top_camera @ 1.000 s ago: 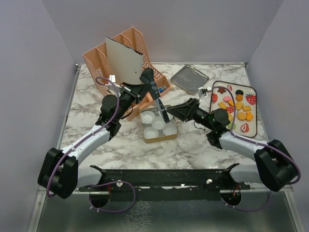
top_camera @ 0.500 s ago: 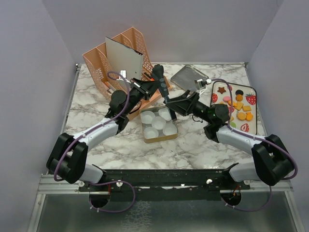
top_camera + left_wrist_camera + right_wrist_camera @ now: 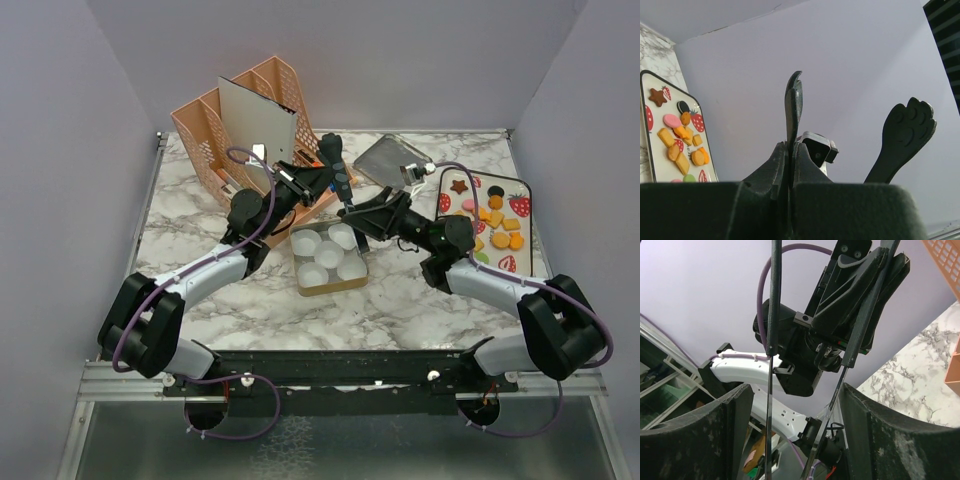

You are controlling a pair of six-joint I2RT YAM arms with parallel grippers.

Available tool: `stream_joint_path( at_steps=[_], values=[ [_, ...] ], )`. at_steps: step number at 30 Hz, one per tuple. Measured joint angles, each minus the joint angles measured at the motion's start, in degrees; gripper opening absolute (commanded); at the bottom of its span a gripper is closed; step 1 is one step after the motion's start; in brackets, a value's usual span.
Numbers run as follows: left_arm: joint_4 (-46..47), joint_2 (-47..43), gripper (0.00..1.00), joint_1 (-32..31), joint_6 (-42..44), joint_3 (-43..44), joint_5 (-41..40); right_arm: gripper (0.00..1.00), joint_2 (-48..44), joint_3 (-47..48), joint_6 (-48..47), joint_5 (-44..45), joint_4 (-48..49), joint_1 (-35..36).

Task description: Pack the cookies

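Cookies lie loose on a strawberry-print tray at the far right of the marble counter. Most are orange-yellow squares and rounds, with a pink one, a brown star and a dark round toward the tray's far end. From above they are too small to count, and the right forearm covers the tray's near left corner.

In the right wrist view the lower frame edge cuts off both fingers, and the left arm's wrist fills the background. That view does not show whether either finger touches what stands between them.

Near the middle of the counter sits a square gold-edged tin holding white paper cups. Just beyond it the two arms meet, both reaching inward from their bases with elbows bent.

The left gripper has its jaws pressed together on black tongs. One limb rises edge-on between the fingers. The other splays off to the side and ends in a paw-shaped tip.

The right gripper faces it with jaws wide apart. Both thin limbs of the tongs pass through the gap, and one runs close by the right-hand finger.

Farther back, a silver metal lid lies flat. A salmon-coloured mesh file organiser with a pale board leaning in it stands at the far left, partly hidden behind the left arm.
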Motion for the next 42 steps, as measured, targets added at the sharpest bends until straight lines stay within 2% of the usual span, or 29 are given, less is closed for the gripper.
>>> stream_joint_path(
  at_steps=[6, 10, 14, 22, 30, 36, 38, 40, 42],
  values=[
    [0.66, 0.44, 0.0, 0.0, -0.04, 0.07, 0.57, 0.71, 0.0, 0.0, -0.44, -0.52, 0.0, 0.02],
    [0.85, 0.94, 0.0, -0.33, -0.17, 0.15, 1.2, 0.66, 0.0, 0.07, -0.63, -0.76, -0.04, 0.0],
    [1.18, 0.96, 0.0, -0.66, -0.26, 0.33, 1.77, 0.54, 0.0, 0.09, -1.07, -0.92, -0.07, 0.0],
    [2.01, 0.96, 0.01, -0.72, 0.2, 0.31, 1.86, 0.49, -0.55, 0.09, -3.06, -1.03, -2.45, 0.0],
    [2.84, -0.46, 0.38, -0.7, 0.7, -3.63, 0.46, 0.45, -4.13, -0.17, -8.74, -1.57, -12.22, 0.02],
    [1.7, -3.58, 0.59, -0.13, 1.07, -8.68, -1.18, 0.44, -8.09, -0.33, -15.04, -1.4, -21.49, 0.02],
    [0.02, -5.57, 0.75, 0.26, 1.92, -10.49, -2.16, 0.44, -9.64, -0.33, -17.73, -0.85, -25.31, 0.0],
    [-1.84, -7.45, 0.97, 0.66, 2.58, -11.89, -3.17, 0.43, -11.06, -0.15, -20.85, -0.04, -29.27, 0.0],
    [-4.92, -9.9, 0.99, 1.14, 4.09, -13.25, -4.31, 0.43, -12.22, 0.31, -24.15, 1.01, -33.73, 0.0]
  ],
)
